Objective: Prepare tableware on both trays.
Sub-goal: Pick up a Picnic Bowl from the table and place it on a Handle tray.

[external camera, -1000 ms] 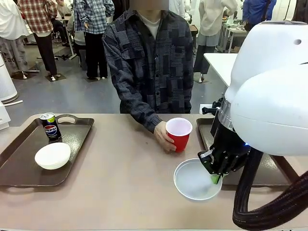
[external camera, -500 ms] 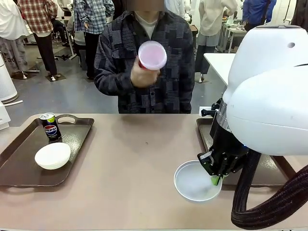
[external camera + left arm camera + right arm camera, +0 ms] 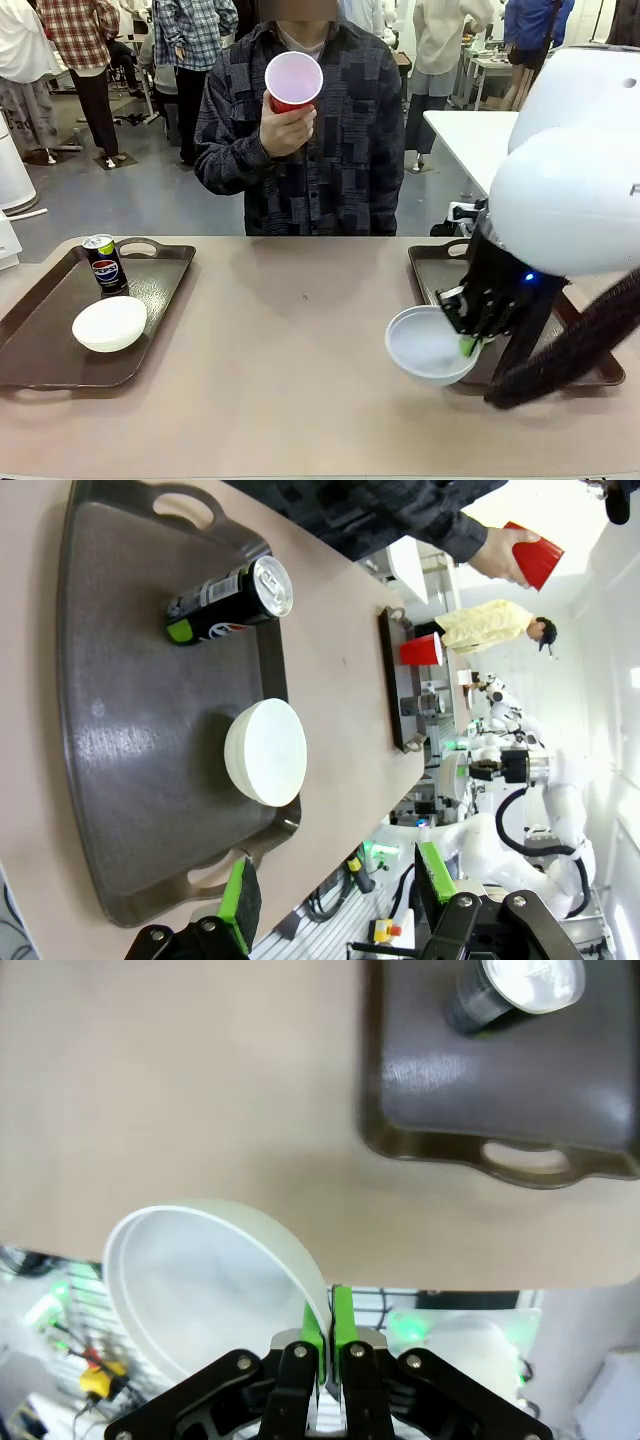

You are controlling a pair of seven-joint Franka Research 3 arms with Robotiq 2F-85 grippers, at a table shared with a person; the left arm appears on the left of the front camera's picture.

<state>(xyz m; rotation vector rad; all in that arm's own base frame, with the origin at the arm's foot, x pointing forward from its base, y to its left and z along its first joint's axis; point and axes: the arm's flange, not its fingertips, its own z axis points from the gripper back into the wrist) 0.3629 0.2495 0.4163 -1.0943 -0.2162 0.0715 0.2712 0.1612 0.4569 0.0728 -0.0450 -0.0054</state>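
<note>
I counted two trays. The left tray (image 3: 60,330) carried one white bowl (image 3: 109,323) and one upright can (image 3: 104,263), with "PEPSI" and the round logo readable on its label. The right tray (image 3: 440,275) lay at the far right of the table; in the right wrist view it held a second dark can (image 3: 515,995), seen from above, with no label legible to me.

I counted two white bowls in all. The second bowl (image 3: 432,345) was tilted, clear of the tabletop, at the near left corner of the right tray. The right gripper (image 3: 468,343) was clamped on its rim, one green pad (image 3: 343,1318) on each side of the wall.

I counted two red cups. A person's hand (image 3: 287,130) held one cup (image 3: 293,80) raised at chest height, its white inside facing me. The other cup (image 3: 421,649) stood on the right tray in the left wrist view.

The left gripper (image 3: 335,895) hung back from the near edge of the left tray, its fingers spread with nothing between them.

The table (image 3: 280,340) was plain beige. Behind it lay a grey floor with several people standing.
</note>
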